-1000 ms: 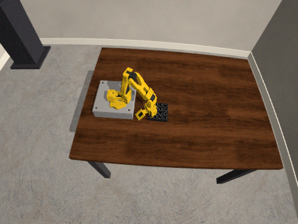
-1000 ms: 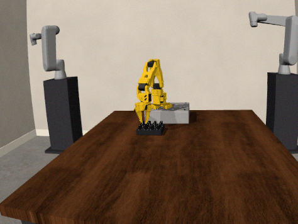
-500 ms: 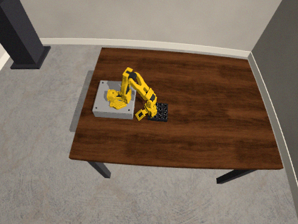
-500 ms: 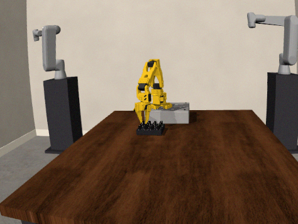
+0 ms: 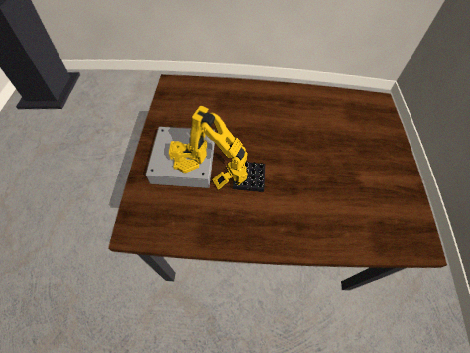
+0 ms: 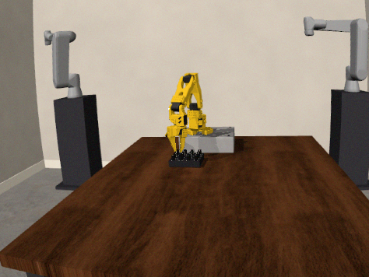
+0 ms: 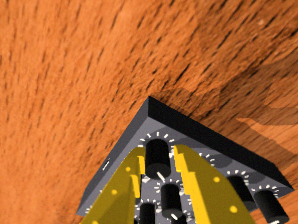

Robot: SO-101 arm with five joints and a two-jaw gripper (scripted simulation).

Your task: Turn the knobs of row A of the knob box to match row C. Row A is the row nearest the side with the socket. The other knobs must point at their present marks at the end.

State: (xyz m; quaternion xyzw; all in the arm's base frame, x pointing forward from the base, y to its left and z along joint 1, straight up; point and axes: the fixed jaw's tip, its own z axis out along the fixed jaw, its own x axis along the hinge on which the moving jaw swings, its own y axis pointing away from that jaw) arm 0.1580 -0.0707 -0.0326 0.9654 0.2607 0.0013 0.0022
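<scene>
Knob box point(image 5: 256, 189) point(image 6: 186, 164) point(image 7: 200, 137): on the table point(image 5: 322, 174) point(image 6: 187, 226) point(image 7: 60, 75), near the grey block point(image 5: 178, 180) point(image 6: 222, 145). Gripper point(image 5: 241, 183) point(image 6: 177, 151) point(image 7: 158, 157): pointing down over the box, fingers narrowly apart on either side of a corner knob point(image 7: 157, 154); whether they grip it cannot be told. The yellow arm point(image 5: 220, 134) point(image 6: 180, 93) stands on the block. Beyond the table, exterior view: two grey arms point(image 6: 61, 58) point(image 6: 359, 50) on dark pedestals point(image 6: 74, 144) point(image 6: 344, 136).

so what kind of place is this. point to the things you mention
Probably a robotics lab or test room: a small yellow arm point(image 5: 225, 136) point(image 6: 187, 93) works over a black knob box point(image 5: 257, 184) point(image 6: 186, 163) point(image 7: 127, 142) on a wooden table point(image 5: 322, 174) point(image 6: 202, 210), and two grey arms stand on dark pedestals point(image 6: 75, 144) behind.
</scene>
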